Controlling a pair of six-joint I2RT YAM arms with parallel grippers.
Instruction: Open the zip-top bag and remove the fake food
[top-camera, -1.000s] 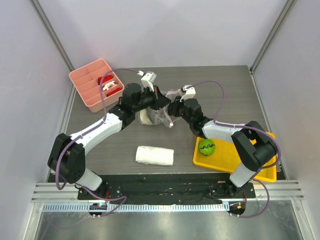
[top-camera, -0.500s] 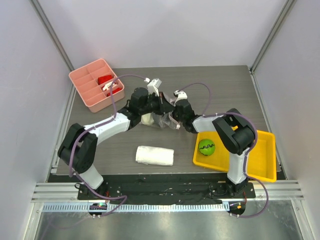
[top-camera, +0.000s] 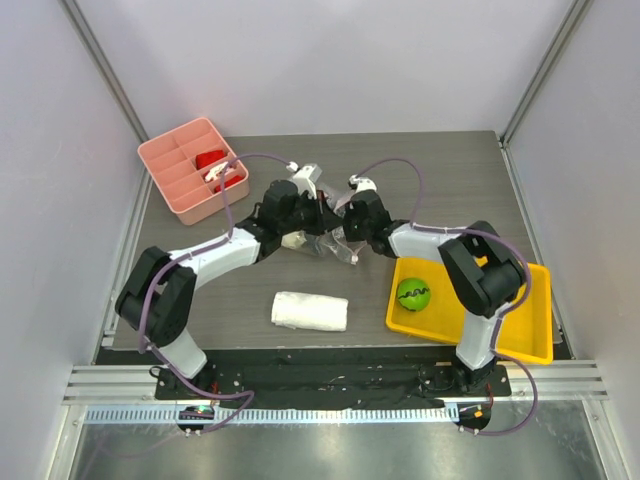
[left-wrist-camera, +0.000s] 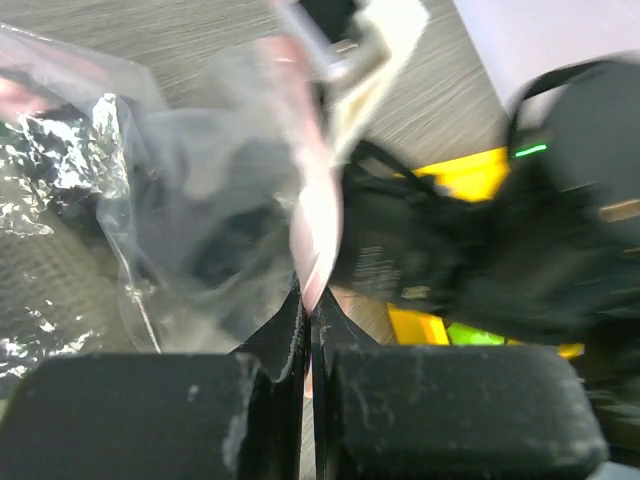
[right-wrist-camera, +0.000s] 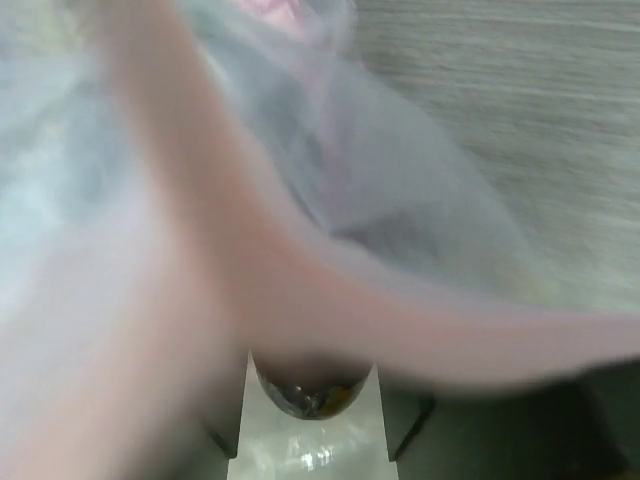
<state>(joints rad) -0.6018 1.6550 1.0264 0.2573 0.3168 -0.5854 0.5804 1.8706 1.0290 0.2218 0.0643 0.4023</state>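
The clear crinkly zip-top bag (top-camera: 322, 242) lies mid-table between both grippers. My left gripper (top-camera: 316, 212) is shut on its pink zip strip (left-wrist-camera: 312, 215), with the strip pinched between the black fingertips (left-wrist-camera: 290, 325). My right gripper (top-camera: 346, 230) is pressed against the bag's right side. In the right wrist view the blurred bag (right-wrist-camera: 420, 190) and its pink strip (right-wrist-camera: 300, 290) fill the frame and hide the fingers. Something pale (top-camera: 293, 239) shows through the bag. One piece of fake food, a green striped ball (top-camera: 413, 293), sits in the yellow tray (top-camera: 510, 320).
A pink divided box (top-camera: 172, 172) with red-white items stands at the back left. A folded white towel (top-camera: 310, 310) lies near the front edge, left of the yellow tray. Purple cables loop over both arms above the bag.
Both arms have moved down at the bag. The right wrist has come down onto the bag. The green ball has not moved.
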